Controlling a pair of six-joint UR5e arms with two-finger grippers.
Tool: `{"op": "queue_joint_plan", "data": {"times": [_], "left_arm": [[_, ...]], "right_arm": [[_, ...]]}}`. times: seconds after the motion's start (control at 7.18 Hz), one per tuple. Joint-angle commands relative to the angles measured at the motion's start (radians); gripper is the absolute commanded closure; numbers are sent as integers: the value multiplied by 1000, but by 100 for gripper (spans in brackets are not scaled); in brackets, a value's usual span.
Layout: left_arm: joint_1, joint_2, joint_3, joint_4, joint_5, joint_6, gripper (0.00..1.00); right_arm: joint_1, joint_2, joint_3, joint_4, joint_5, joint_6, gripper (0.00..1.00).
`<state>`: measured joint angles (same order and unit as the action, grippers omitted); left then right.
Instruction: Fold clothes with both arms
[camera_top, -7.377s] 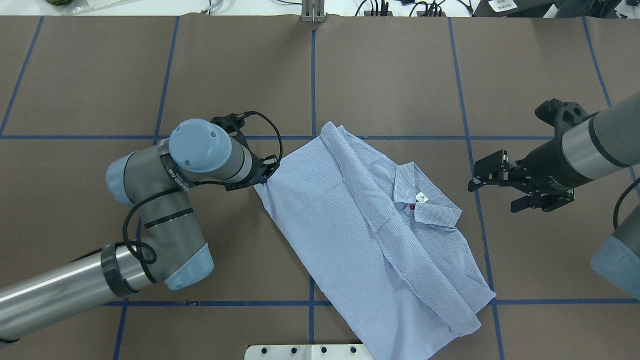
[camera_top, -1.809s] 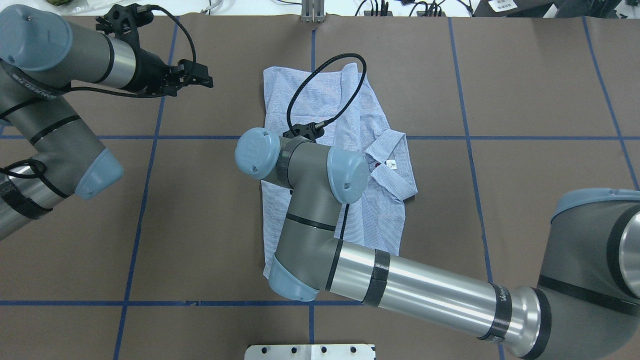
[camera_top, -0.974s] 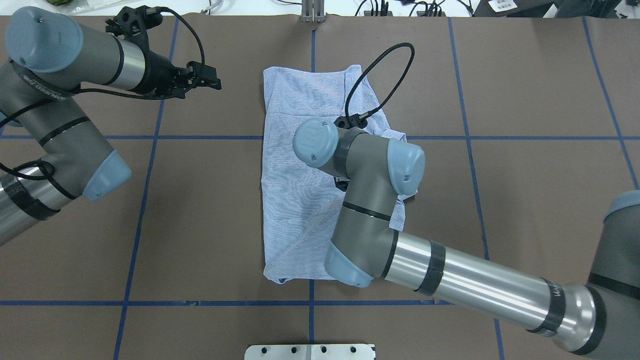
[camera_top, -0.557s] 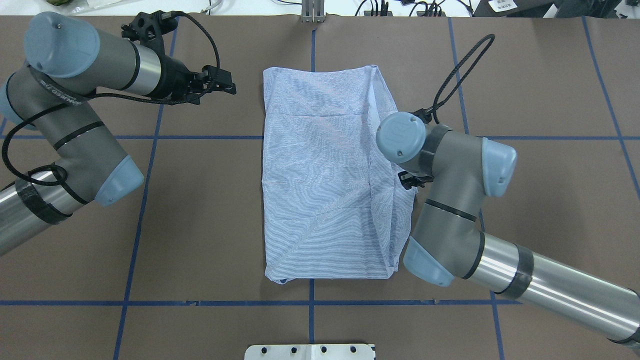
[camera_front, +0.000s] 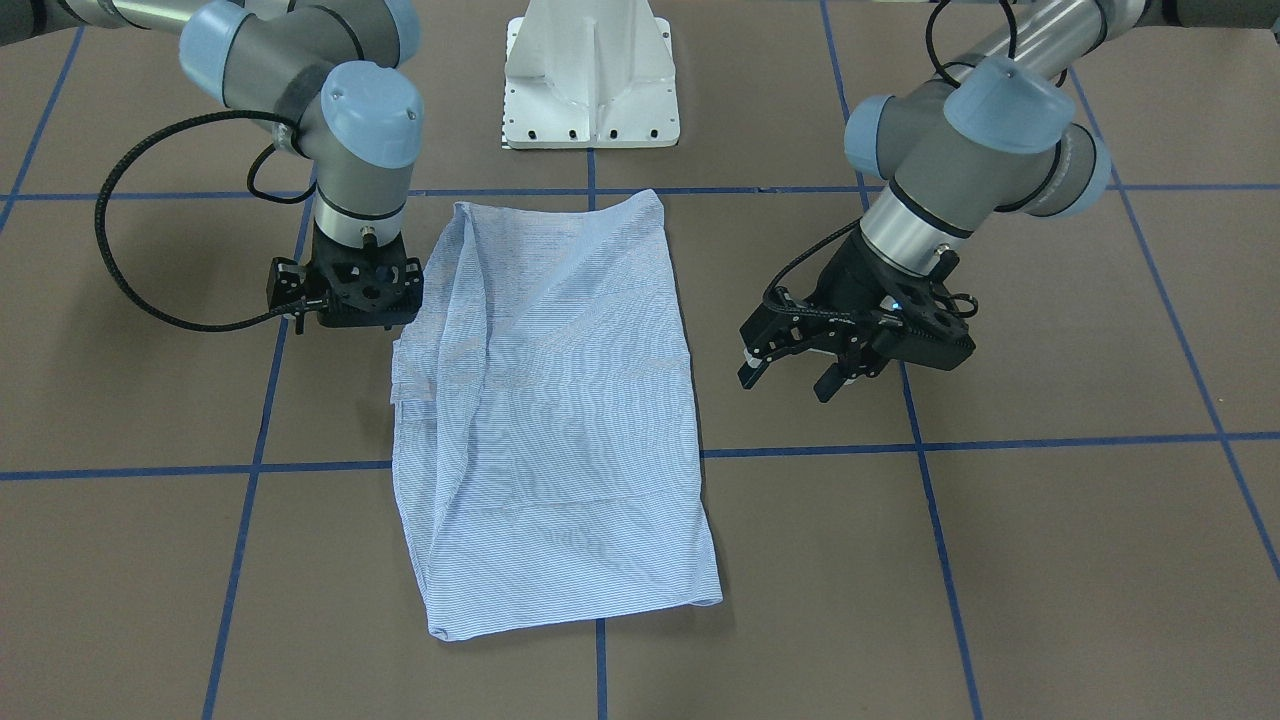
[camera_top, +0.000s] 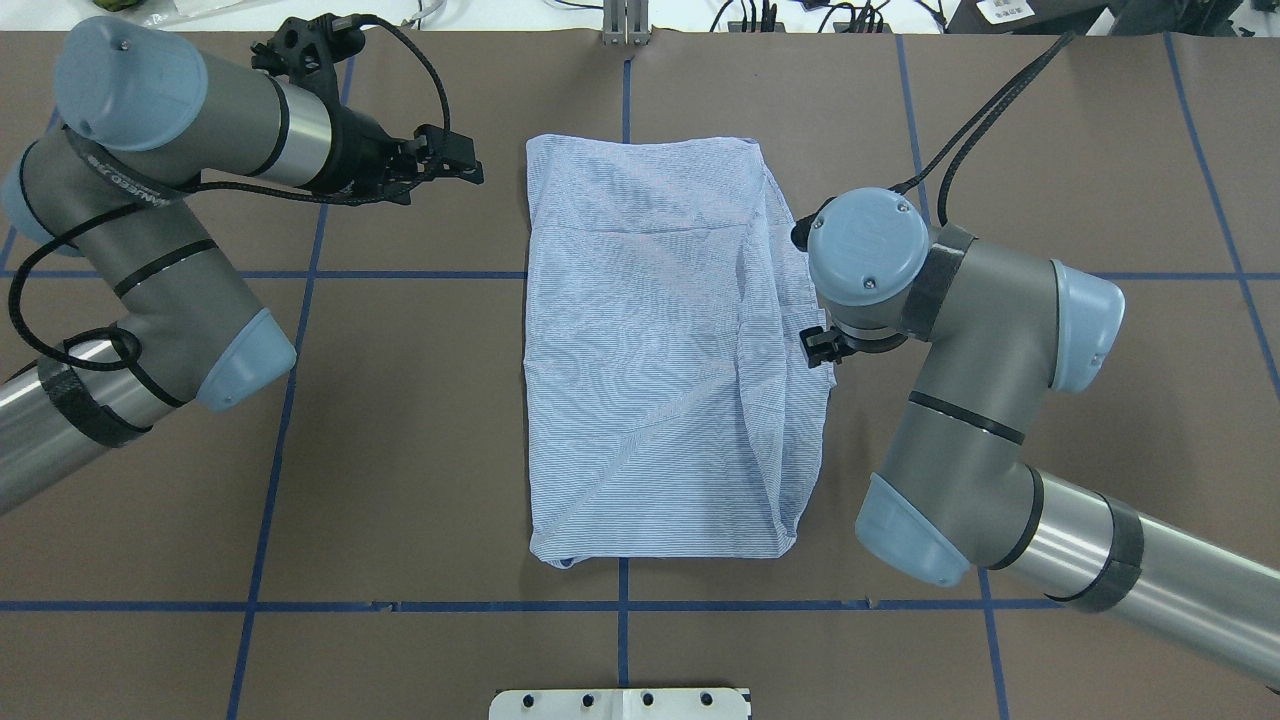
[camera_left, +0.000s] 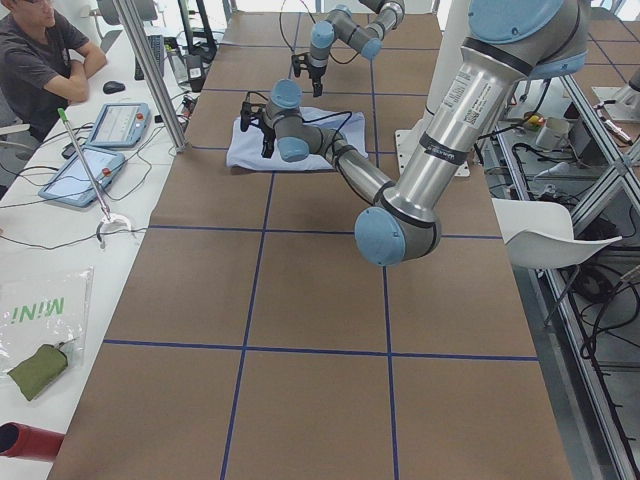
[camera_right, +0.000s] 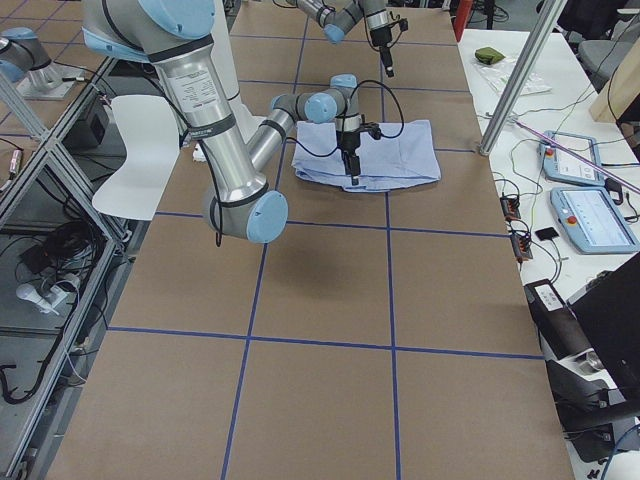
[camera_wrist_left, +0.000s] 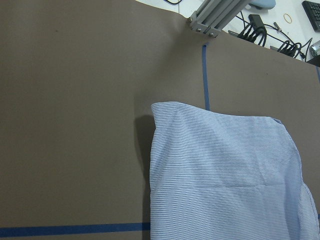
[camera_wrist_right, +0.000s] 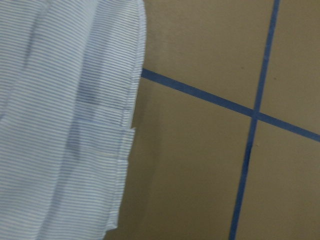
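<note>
The shirt (camera_top: 655, 350) lies flat in the middle of the desk (camera_top: 400, 450), folded into a long rectangle. Its length runs away from the robot, and it lies across the centre blue tape line (camera_top: 626, 95). Only plain striped cloth faces up. Along its right side a narrower folded layer shows, with creases running down and across it. In the right wrist view that side ends in a stepped, hemmed edge against the brown desk.

The right hand (camera_front: 350, 308) points down at a tilt just beside that right edge, about halfway along. I cannot tell whether it touches the cloth, but its fingers are wide open.

The left hand (camera_front: 788, 380) hangs off the shirt's left side toward the far end, near but clear of the cloth. Its fingers (camera_front: 748, 376) are spread wide with nothing between them.

The white base (camera_front: 590, 70) stands beyond the shirt's near end.
</note>
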<state>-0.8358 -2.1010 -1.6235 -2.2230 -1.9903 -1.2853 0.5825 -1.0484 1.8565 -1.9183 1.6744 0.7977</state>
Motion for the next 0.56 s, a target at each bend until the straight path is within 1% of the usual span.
{"op": "queue_joint_plan", "data": {"times": [0.0,0.28,0.42], "left_arm": [[0,1,4,-1,1,1,0],[0,4,14,-3,1,7,0],[0,7,14,-4,1,9,0]], "right_arm": [[-76,4,21,73,8,3,0],[-151,10,17,81,-25,21,0],[-164,31,-6,81,-63,20,0]]}}
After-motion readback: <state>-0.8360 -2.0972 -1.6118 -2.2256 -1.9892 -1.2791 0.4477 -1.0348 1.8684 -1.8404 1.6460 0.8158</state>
